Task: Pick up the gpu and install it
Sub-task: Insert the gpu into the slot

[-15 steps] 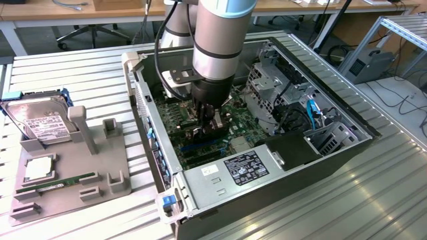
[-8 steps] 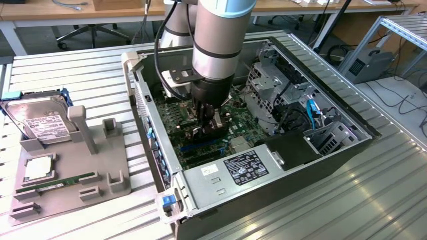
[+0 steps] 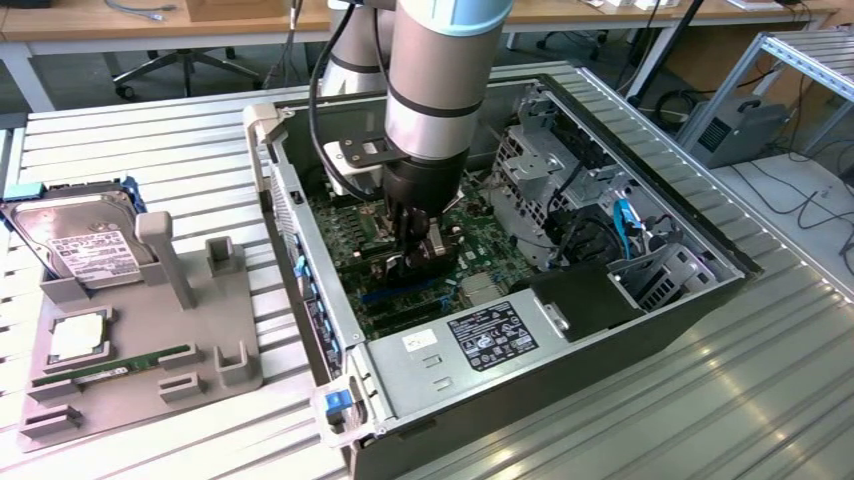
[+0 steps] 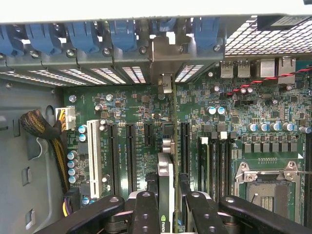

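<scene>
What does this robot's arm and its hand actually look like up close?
The arm is a thick round tube of silvery grey metal with a light blue band near the top. A black cable runs down alongside it. Lower down it narrows into a black wrist section with a white boxy piece clamped to one side. The hand is black, built from jointed links fastened with round bolts.

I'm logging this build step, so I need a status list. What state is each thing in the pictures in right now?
gpu: held on edge, low over the motherboard slots, inside the case.
gripper: shut on the gpu.
computer case: lying on its side, side panel off.
hard drive: propped in the grey holder.
memory stick: standing on edge in the holder.
CPU socket: no cooler on it.
</scene>
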Robot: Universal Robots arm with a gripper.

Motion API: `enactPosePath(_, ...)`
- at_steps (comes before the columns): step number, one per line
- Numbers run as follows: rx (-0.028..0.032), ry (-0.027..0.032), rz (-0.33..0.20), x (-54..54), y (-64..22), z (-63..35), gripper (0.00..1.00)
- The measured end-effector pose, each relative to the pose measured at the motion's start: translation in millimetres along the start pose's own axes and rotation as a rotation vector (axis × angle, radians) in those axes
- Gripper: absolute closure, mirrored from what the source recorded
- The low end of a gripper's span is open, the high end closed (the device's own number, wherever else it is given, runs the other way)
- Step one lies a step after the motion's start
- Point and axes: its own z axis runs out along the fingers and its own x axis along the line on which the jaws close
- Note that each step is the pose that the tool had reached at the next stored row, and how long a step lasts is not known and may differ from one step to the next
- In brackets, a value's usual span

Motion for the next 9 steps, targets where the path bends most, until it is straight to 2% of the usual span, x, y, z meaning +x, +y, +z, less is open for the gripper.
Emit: enactPosePath(9, 0.0011, 0.0003, 0.0, -0.1, 0.1, -3.2, 0.73)
